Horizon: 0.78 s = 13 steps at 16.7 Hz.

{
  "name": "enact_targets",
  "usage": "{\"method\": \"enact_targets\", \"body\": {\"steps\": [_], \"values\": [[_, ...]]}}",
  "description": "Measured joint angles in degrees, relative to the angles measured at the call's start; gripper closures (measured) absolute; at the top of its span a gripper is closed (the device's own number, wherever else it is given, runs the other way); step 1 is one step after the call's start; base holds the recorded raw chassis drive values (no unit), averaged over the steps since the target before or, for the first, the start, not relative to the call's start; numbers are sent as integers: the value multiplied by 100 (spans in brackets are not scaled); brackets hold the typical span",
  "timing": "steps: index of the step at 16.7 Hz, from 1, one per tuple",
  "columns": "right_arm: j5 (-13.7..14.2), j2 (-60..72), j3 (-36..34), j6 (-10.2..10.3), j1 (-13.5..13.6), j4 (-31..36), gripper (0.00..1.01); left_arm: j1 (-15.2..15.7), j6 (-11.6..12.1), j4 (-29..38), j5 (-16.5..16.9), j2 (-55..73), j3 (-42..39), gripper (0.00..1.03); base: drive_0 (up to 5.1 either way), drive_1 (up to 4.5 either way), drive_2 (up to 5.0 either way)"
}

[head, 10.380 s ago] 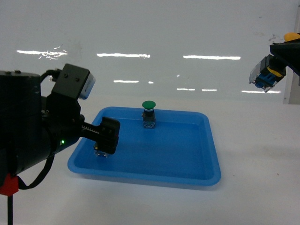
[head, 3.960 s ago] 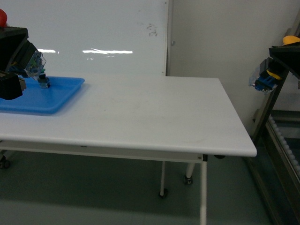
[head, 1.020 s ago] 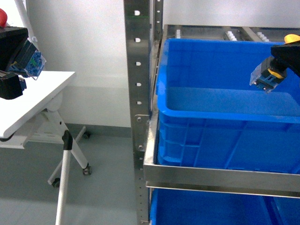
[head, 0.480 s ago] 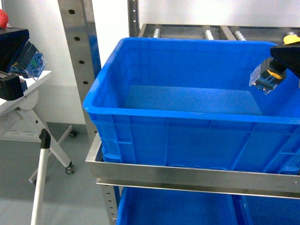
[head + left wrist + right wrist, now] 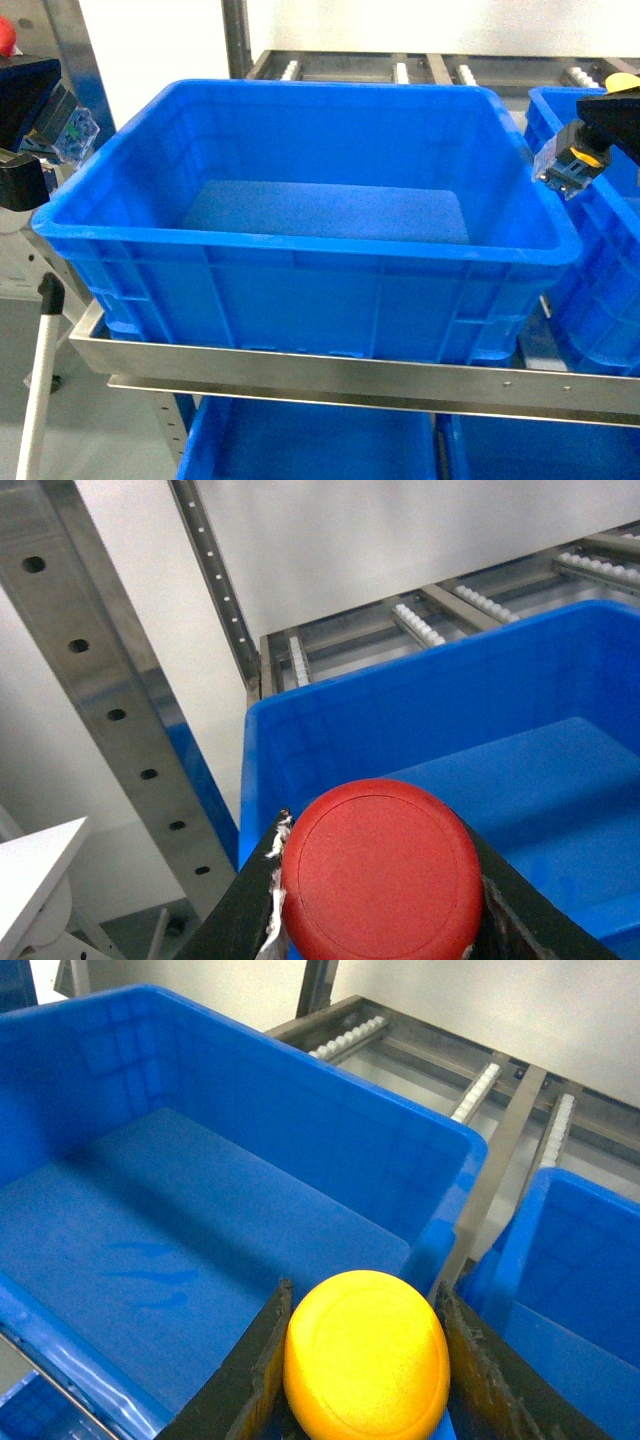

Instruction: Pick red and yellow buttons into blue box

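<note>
Far left of the head view, the left gripper (image 5: 40, 120) has its black fingers (image 5: 235, 910) closed on the red round-capped push-button switch (image 5: 380, 870) — cap up, clear blocky base poking out below. It hangs just outside the left wall of the big deep bright-blue plastic crate (image 5: 300, 245), not over the opening yet.

The crate sits on a steel shelf rack (image 5: 320, 375) with roller rails behind it, and its flat floor looks bare; nothing dropped in so far.

On the right, the right gripper (image 5: 600, 130) has its fingers (image 5: 255, 1370) clamped on the yellow round-capped push-button switch (image 5: 365, 1355). In the head view it hovers right about at the crate's right rim, and the wrist view looks down over that corner, so it's borderline whether it's over the opening.

My read: this is the carry-to-box step, with the drop still to come. Next each arm needs to swing inward so its switch is clearly over the floor, then open up.

Count — one red switch, one yellow, two grippers. Besides the target crate I can see a second blue crate (image 5: 600, 280) at the right edge, plus more blue on the shelf below.
</note>
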Motion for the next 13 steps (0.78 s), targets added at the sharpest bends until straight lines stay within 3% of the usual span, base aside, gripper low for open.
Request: {"method": "enact_targets", "body": {"steps": [13], "values": [[2,0,0,0,0,-7,67,-4,0,4,0,0,0,71,498,-232,-232]]}}
